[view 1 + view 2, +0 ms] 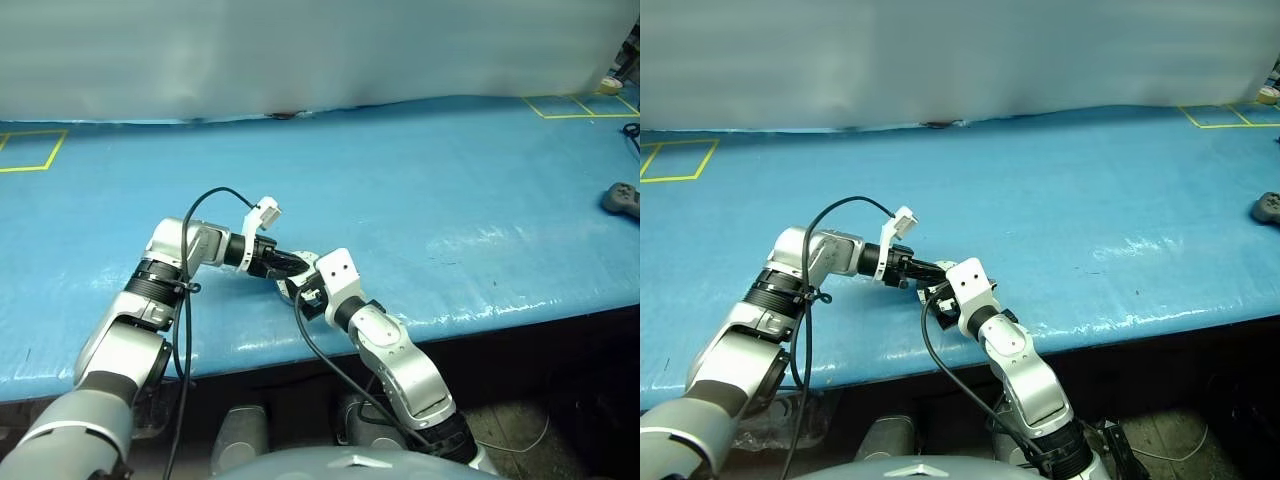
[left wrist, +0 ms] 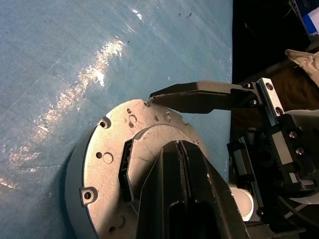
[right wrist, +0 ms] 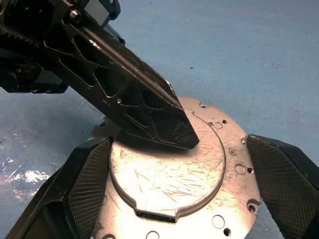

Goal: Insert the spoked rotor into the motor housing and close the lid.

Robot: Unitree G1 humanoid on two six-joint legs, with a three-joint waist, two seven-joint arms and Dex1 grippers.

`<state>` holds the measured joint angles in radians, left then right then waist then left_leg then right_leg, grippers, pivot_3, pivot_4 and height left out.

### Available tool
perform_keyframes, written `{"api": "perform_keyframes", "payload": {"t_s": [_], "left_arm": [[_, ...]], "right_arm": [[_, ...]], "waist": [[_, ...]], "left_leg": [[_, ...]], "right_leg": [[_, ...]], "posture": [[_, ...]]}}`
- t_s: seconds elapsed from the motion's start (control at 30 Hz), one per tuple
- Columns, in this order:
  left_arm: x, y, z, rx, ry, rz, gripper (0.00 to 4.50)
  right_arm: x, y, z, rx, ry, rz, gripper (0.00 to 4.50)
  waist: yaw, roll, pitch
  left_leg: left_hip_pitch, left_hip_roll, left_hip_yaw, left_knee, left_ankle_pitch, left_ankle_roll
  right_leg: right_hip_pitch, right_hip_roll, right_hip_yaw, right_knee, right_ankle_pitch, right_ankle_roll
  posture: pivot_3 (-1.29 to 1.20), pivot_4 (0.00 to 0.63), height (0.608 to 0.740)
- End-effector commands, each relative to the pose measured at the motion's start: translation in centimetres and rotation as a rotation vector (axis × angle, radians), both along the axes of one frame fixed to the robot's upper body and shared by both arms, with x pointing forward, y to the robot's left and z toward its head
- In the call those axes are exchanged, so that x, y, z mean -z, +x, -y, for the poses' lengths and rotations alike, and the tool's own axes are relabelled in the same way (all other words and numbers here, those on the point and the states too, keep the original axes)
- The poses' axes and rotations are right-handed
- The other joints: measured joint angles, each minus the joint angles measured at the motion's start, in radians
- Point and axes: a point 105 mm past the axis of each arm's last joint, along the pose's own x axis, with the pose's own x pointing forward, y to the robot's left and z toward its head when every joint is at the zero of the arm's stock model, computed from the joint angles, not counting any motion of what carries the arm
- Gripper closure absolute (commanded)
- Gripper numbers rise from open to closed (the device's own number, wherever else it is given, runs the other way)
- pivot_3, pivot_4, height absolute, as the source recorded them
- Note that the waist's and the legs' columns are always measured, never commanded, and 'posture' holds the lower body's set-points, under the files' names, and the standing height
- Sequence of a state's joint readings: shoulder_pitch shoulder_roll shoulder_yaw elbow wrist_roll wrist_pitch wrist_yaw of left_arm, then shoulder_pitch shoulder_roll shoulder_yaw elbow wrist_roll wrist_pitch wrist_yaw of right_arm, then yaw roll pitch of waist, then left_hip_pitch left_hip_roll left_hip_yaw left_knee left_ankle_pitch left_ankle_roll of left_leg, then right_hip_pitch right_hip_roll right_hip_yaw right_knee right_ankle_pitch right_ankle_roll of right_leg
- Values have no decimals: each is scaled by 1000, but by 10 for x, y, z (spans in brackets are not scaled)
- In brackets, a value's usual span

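From the head views we see both grippers meeting near the blue table's (image 1: 420, 200) near edge, the lid (image 3: 172, 184) mostly hidden between them. Our right wrist view shows its plain outer face up, raised centre circle scratched, lying flat on the motor housing. The left gripper (image 3: 177, 132) is closed, its joined tips pressing on that circle. The right gripper (image 3: 179, 199) stands wide, its fingers (image 3: 89, 184) flanking the rim on either side. The table's far side and right lie open; a grey object (image 1: 622, 199) sits far right.
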<state>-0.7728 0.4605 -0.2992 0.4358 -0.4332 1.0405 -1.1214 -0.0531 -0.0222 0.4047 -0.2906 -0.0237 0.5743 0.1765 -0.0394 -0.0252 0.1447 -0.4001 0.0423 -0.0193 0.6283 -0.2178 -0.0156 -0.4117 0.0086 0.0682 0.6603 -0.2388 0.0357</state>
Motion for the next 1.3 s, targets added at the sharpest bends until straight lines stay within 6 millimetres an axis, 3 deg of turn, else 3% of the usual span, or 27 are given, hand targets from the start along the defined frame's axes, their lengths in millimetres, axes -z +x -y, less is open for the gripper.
{"api": "perform_keyframes", "payload": {"t_s": [0.03, 0.47, 0.97, 1.13, 1.3], "left_arm": [[16, -4, -9, -21, 69, -30, 4500], [17, -7, -10, -21, 60, -27, 4500], [16, -8, -14, -46, 46, -18, 4500], [16, -9, -14, -48, 45, -16, 4500], [17, -10, -15, -51, 43, -16, 4500]], "right_arm": [[3, -2, 6, 13, 6, -26, 43], [-16, -30, 15, -91, 102, -38, 43], [-38, -36, 32, -117, 251, -38, 43], [-35, -27, 51, 19, 359, -89, 43], [-27, -11, 66, 253, 599, -199, 43]], "waist": [[0, 0, 0], [-1, 0, 0], [-1, 0, 0], [-1, 0, 0], [-1, 1, 0]], "left_leg": [[0, 0, 0, 0, 0, 0], [0, 0, 0, 0, 0, 0], [0, 1, 0, 0, 0, 0], [0, 1, 0, 0, 0, 0], [0, 2, 0, -1, 0, 0]], "right_leg": [[0, 0, 0, 0, 0, 0], [0, 0, 0, 0, 0, 0], [-1, 0, 0, 0, 0, 0], [0, 1, 0, 0, 0, 0], [-1, 1, 0, 1, 0, -1]], "posture": [[0, 150, 740], [0, 150, 740], [0, 150, 740], [0, 150, 740], [0, 150, 740]]}}
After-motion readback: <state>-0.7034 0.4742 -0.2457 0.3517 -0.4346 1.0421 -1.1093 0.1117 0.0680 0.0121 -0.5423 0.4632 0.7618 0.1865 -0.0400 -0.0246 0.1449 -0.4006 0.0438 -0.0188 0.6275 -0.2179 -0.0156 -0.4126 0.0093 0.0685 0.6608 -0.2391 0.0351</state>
